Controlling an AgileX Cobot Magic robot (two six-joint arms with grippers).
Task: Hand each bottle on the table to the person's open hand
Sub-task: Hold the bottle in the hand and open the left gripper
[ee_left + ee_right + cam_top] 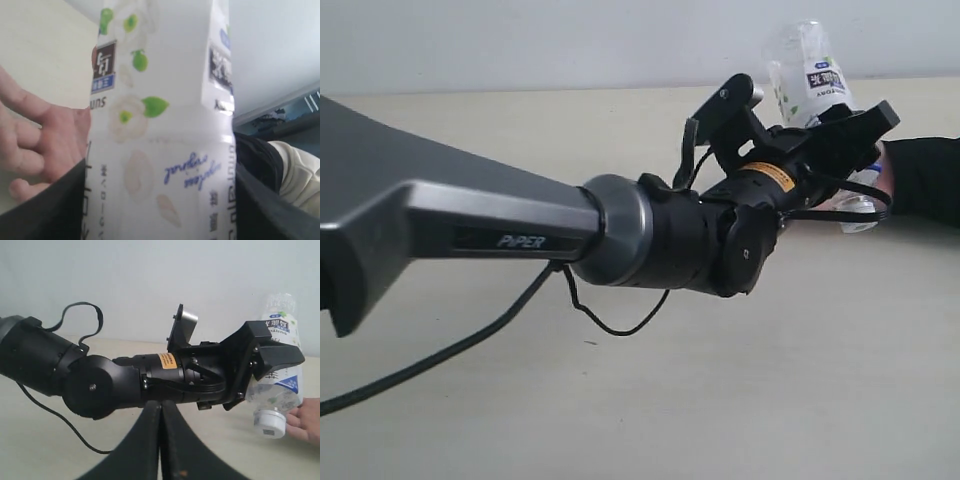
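One clear bottle (808, 72) with a floral white label is held upside down, its white cap (269, 423) pointing at the table (640, 400). My left gripper (850, 125) is shut on its body, far to the right in the exterior view. In the left wrist view the bottle (160, 115) fills the frame between the dark fingers (50, 210). The person's open hand (45, 130) is right beside it, fingertips (305, 421) next to the cap. My right gripper (161, 407) is shut and empty, well apart. No other bottle shows.
The person's black sleeve (925, 180) comes in from the right edge. My left arm (470, 225) stretches across the exterior view with a loose black cable (610, 322) hanging under it. A pale wall (570, 40) stands behind the table.
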